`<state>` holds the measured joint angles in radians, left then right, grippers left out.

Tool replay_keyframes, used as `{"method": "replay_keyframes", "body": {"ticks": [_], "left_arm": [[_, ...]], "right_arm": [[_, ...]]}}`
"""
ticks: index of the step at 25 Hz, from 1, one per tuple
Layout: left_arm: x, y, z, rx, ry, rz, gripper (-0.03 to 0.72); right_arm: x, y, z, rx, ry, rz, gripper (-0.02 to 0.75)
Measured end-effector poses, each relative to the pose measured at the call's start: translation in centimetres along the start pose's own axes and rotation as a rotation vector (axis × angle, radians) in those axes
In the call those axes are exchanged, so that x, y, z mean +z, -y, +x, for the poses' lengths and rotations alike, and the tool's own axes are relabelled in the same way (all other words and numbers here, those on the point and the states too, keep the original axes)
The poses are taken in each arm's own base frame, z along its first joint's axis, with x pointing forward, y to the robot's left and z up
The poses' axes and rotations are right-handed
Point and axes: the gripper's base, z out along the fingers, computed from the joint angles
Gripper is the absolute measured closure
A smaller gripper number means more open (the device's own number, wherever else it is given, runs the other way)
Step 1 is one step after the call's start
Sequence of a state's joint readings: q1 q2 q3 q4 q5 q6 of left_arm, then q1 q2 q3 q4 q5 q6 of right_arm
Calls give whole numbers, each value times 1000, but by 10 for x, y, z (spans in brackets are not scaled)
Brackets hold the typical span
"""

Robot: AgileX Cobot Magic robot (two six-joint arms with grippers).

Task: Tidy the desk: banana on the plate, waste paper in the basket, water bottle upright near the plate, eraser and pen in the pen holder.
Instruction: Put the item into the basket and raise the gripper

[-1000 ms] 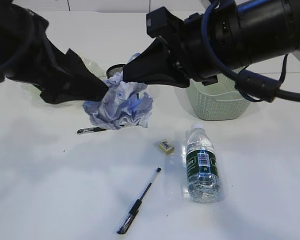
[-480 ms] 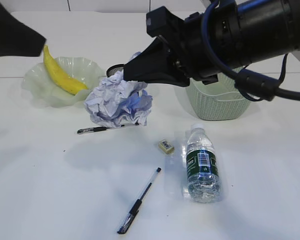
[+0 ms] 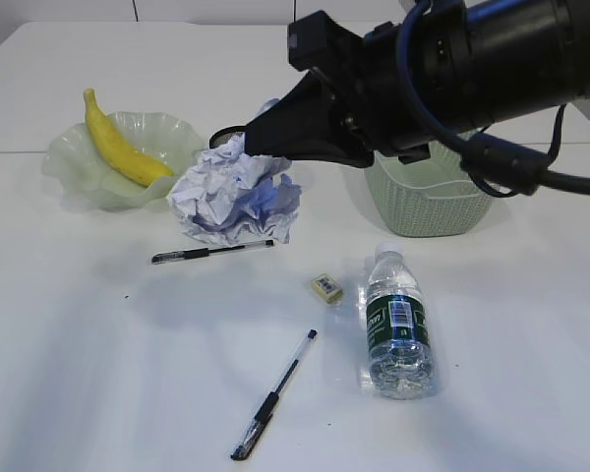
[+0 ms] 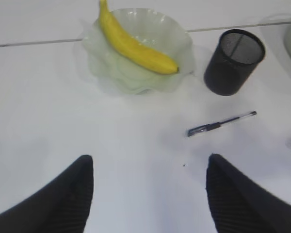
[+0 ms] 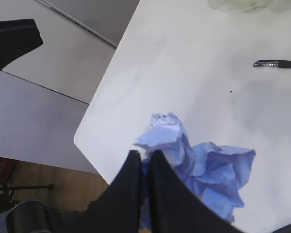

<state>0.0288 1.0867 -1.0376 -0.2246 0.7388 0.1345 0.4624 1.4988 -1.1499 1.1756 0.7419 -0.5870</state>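
Observation:
The crumpled blue-white waste paper [image 3: 234, 197] hangs well above the table, and my right gripper [image 3: 251, 143] is shut on its top edge; the right wrist view shows this gripper [image 5: 144, 155] pinching the paper [image 5: 208, 170]. My left gripper [image 4: 149, 167] is open and empty over bare table. The banana [image 3: 118, 147] lies on the pale green plate [image 3: 69, 162]. Beside the eraser [image 3: 325, 287] the water bottle [image 3: 398, 324] lies on its side. Two pens [image 3: 211, 252] [image 3: 273, 395] rest on the table. The black mesh pen holder [image 4: 233, 63] is upright to the right of the plate, and the green basket [image 3: 428, 202] is behind the bottle.
The right arm [image 3: 452, 69] reaches across the upper middle of the exterior view and covers part of the basket. In the right wrist view the table's corner [image 5: 80, 138] and the floor show to the left of the paper.
The left arm has pulled away from the paper and out of the exterior view, uncovering the plate and banana. The paper stays in the right gripper.

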Motion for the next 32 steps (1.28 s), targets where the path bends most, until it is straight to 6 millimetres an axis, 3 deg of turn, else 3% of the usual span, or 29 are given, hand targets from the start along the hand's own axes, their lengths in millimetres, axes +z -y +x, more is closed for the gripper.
{"method": "replay_keyframes", "body": {"ticks": [5, 9, 19, 23, 32], "left_arm": [[8, -14, 14, -54, -53, -42, 182], [9, -13, 21, -59, -112, -35, 190], [8, -12, 26, -62, -165, -25, 195], [8, -12, 26, -62, -165, -25, 200], [8, -12, 26, -64, -166, -25, 219]], "right_arm": [[-3, 5, -4, 7, 26, 19, 733], [-16, 24, -18, 37, 113, 87, 734], [-70, 110, -52, 159, 365, 352, 734], [-73, 142, -57, 160, 414, 461, 734], [-51, 185, -90, 66, 434, 550, 734]]}}
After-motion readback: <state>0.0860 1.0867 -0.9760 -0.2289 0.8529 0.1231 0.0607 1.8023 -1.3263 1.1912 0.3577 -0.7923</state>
